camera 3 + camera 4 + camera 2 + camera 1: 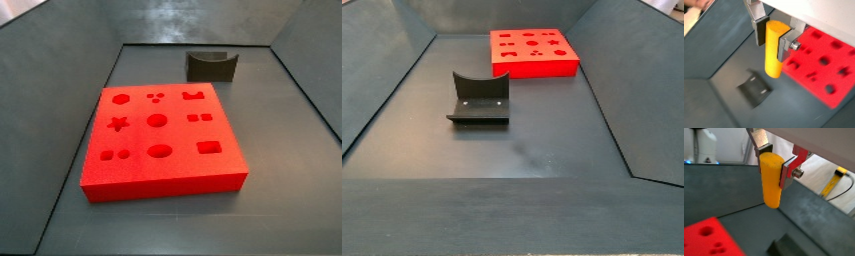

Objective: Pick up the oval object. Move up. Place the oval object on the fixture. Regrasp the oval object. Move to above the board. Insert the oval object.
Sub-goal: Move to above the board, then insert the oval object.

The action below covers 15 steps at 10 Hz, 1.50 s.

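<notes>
My gripper (775, 165) (772, 39) is shut on the yellow-orange oval object (771, 180) (773, 50), which hangs lengthwise from between the silver fingers, high above the floor. The red board (160, 135) (532, 52) with shaped recesses lies on the dark floor; it also shows in both wrist views (707, 240) (825, 62). The dark fixture (211, 66) (477, 99) with a curved notch stands apart from the board and shows below the peg in a wrist view (755, 88). Neither side view shows the gripper or the peg.
Dark grey walls (382, 90) (314, 80) enclose the floor on all sides. A yellow cable fitting (833, 180) lies outside the wall in a wrist view.
</notes>
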Motion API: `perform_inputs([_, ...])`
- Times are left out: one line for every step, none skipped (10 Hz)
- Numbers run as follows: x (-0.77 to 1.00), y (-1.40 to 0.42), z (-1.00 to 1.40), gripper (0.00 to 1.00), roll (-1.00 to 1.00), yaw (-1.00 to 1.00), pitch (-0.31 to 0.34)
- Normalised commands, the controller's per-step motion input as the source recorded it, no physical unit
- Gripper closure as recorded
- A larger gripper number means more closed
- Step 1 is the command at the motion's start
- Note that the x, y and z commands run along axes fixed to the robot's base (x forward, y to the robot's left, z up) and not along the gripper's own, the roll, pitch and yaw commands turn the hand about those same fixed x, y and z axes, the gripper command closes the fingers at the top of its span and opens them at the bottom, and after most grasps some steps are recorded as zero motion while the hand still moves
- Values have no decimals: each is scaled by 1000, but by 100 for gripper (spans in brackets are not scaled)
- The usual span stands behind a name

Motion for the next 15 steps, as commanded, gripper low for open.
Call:
perform_inputs([-547,-1000,144,100,-1000,-223,-2])
perform_inputs([-415,-692,93,100,-1000,-220,4])
perform_inputs([-235,-337,46,100,-1000,-208,16])
perform_inputs([-146,-176,26,100,-1000,-194,22])
perform_inputs([-99,-95,14,100,-844,-151,15])
perform_inputs([-75,-40,5,100,-546,-80,-1])
perform_inputs([-57,-20,4,100,-371,-45,-13])
perform_inputs([-45,-5,0,100,-254,-30,-17])
perform_inputs([0,0,0,100,0,0,-36])
perform_inputs([169,0,0,100,0,0,96])
perform_inputs([26,0,0,100,0,0,30])
perform_inputs([-380,-186,-369,100,-10,94,-399])
perform_inputs([-546,-183,-466,100,-24,0,-379])
perform_inputs([-609,-371,-666,100,-9,0,-267])
perform_inputs([-374,-557,-763,100,0,0,-230])
